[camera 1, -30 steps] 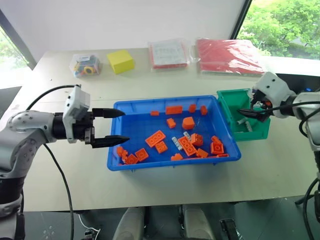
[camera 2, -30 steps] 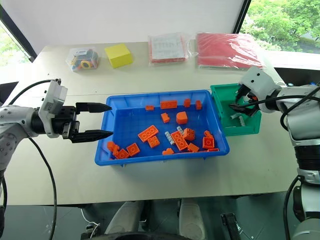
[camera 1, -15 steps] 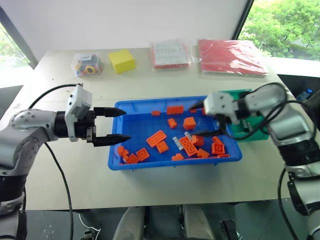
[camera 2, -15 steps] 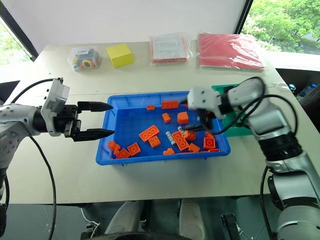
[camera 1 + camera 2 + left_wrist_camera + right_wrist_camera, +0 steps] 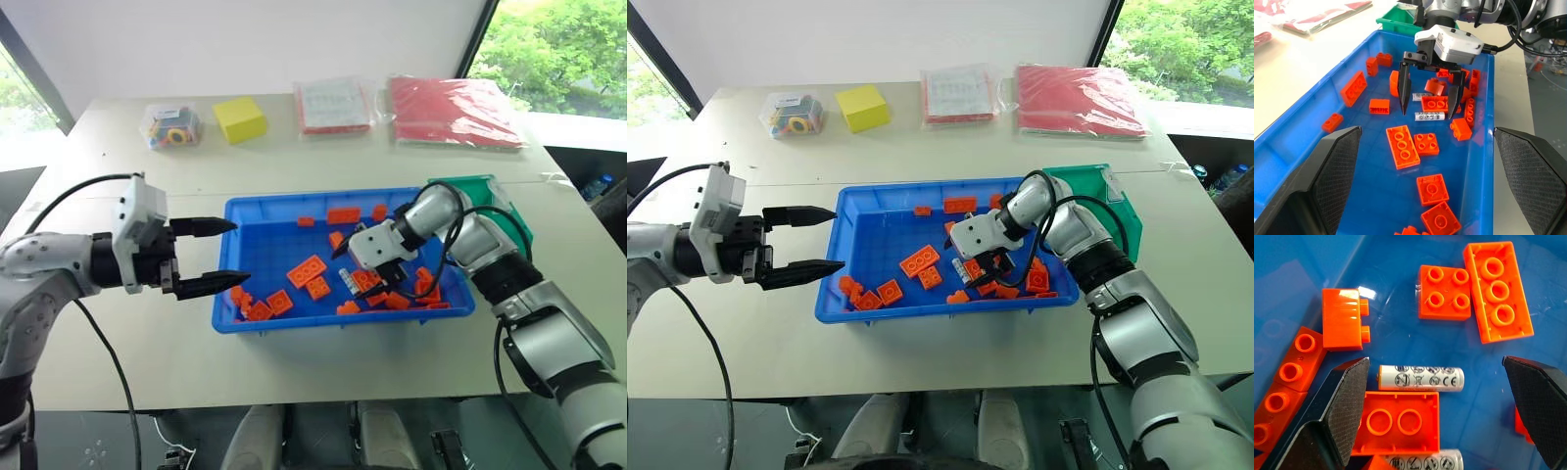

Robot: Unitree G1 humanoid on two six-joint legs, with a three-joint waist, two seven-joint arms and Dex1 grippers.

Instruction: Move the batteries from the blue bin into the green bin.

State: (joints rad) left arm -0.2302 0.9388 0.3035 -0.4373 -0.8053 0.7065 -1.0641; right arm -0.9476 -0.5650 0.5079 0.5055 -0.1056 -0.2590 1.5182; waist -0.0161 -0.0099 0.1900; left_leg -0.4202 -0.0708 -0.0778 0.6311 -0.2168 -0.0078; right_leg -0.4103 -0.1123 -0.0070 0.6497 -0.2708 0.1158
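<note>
Since the earlier frame, the right gripper has been swung from the green bin to the middle of the blue bin, where it is seen in the head views hanging over orange bricks, fingers spread wide and empty. The left gripper is held at the blue bin's left edge, jaws wide, nothing between them. A yellow block and bagged items lie along the desk's far edge.

From the left wrist, the right gripper's black fingers are seen straddling a battery lying flat on the bin floor.

From the right wrist, that battery lies beside a two-stud brick; printed symbols and a "CE" mark are readable on it. A second battery is partly seen below.
</note>
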